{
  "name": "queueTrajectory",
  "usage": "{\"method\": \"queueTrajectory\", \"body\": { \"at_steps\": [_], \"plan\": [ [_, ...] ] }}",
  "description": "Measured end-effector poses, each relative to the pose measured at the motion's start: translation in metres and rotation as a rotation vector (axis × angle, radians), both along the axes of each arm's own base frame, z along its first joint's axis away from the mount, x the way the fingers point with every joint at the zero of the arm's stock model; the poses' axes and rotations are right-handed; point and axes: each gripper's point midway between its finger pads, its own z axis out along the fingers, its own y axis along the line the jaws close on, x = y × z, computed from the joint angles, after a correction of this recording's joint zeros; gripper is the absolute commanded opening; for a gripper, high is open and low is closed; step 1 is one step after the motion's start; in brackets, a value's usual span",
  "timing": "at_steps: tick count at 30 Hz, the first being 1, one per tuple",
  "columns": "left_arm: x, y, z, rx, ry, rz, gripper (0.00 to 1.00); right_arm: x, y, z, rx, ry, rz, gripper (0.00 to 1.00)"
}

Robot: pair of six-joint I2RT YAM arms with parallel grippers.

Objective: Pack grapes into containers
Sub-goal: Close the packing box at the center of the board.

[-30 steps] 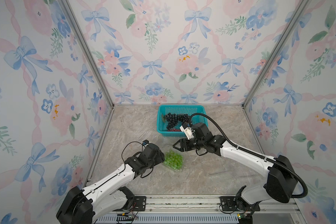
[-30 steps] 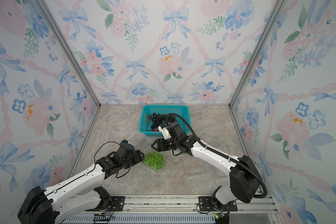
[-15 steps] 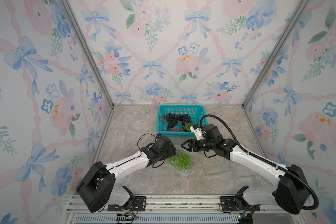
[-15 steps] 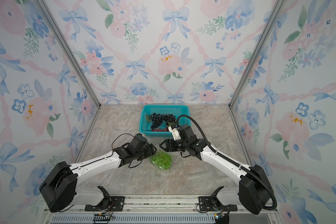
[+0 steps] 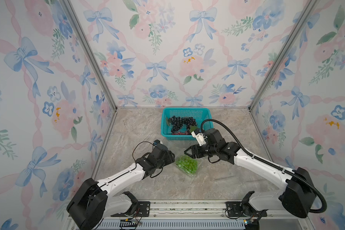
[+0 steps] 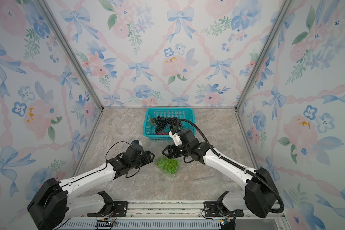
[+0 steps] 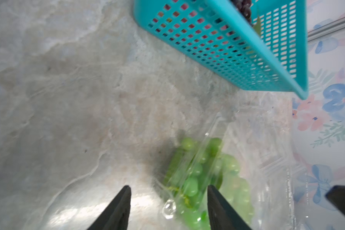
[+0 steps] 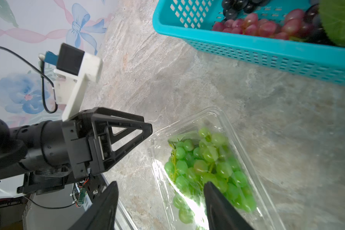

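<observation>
Green grapes (image 8: 207, 157) sit in clear clamshell (image 8: 217, 113) on table (image 5: 139, 127). Left gripper (image 7: 168, 187) and right gripper (image 8: 160, 182) flank it. Both have jaws apart and hold nothing.

White arms (image 5: 124, 177), black joints (image 5: 298, 197), black left gripper (image 8: 147, 124)

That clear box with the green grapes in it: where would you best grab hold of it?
Probably by the thin rim of the clear box, pinched at a bare corner, coming down from above. It lies low and flat on the table, and the green grapes fill its middle, so only the edge is free.
</observation>
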Motion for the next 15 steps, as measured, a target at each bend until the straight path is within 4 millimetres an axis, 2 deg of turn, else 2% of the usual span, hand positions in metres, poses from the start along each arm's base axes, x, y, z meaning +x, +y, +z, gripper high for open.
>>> {"method": "queueTrajectory", "body": {
  "at_steps": [4, 7, 10, 15],
  "plan": [
    [-0.012, 0.015, -0.007, -0.002, 0.003, 0.018, 0.56, 0.001, 0.011, -0.01, -0.04, -0.001, 0.01, 0.58],
    [-0.012, 0.016, -0.007, -0.007, -0.002, 0.019, 0.52, -0.001, 0.017, -0.02, -0.072, 0.001, 0.017, 0.46],
    [-0.012, 0.014, -0.007, -0.013, 0.001, 0.011, 0.5, -0.001, 0.022, -0.036, -0.102, 0.023, 0.014, 0.39],
    [-0.01, 0.002, -0.012, -0.038, 0.022, -0.02, 0.4, 0.003, 0.019, -0.059, -0.152, 0.055, -0.015, 0.38]
  ]
}}
